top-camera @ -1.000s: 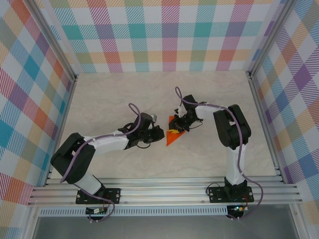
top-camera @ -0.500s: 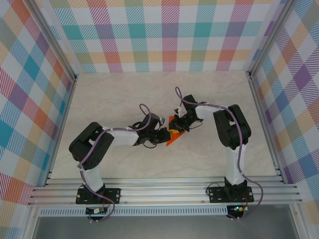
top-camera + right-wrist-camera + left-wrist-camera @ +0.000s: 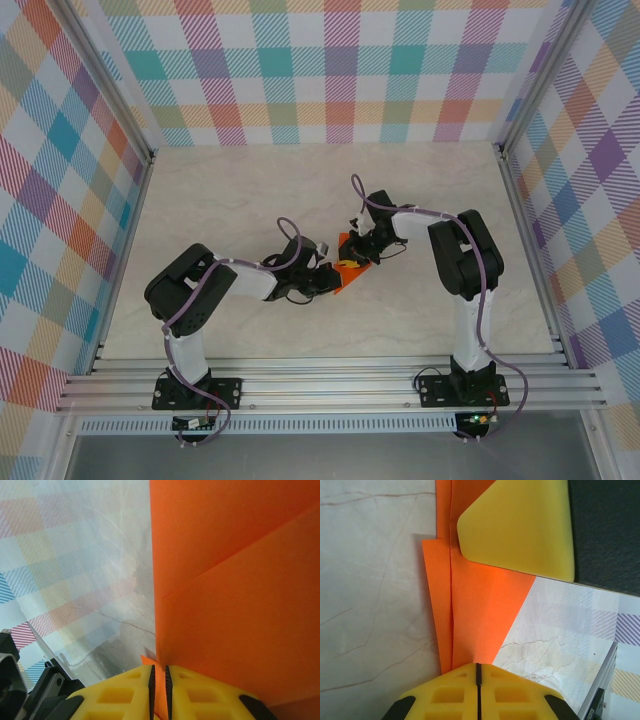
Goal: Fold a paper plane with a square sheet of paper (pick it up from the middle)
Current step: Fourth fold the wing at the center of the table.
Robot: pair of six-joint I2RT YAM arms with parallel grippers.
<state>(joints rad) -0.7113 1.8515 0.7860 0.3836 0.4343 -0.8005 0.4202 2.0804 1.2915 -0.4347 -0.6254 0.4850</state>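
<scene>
Looking down from above, we see the orange paper (image 3: 343, 280) lying on the pale marbled table (image 3: 220, 200) near its middle, squeezed between the two arms, which reach in from either side. It is folded into a narrow pointed shape, with the point towards the near edge of the table.

The left gripper (image 3: 334, 277) comes in low from the left and meets the near, pointed end of the paper. From its wrist camera we see the left gripper (image 3: 478, 672) closed up tight, its two yellow fingertips pressed together with only a dark seam between them. The tip of the paper (image 3: 475, 610) runs right up to those fingertips and touches them, with a long crease down its length. We cannot tell whether the point is actually pinched between them or just lies against them.

The right gripper (image 3: 352, 258) sits on the far end of the paper. Its own camera shows the right gripper (image 3: 158, 677) clamped on the paper (image 3: 235, 580): a thin orange edge stands in the slit between the yellow fingertips. One of its yellow fingers (image 3: 520, 525) lies flat on the paper's wider part.

Checked walls (image 3: 320, 70) surround the table.
</scene>
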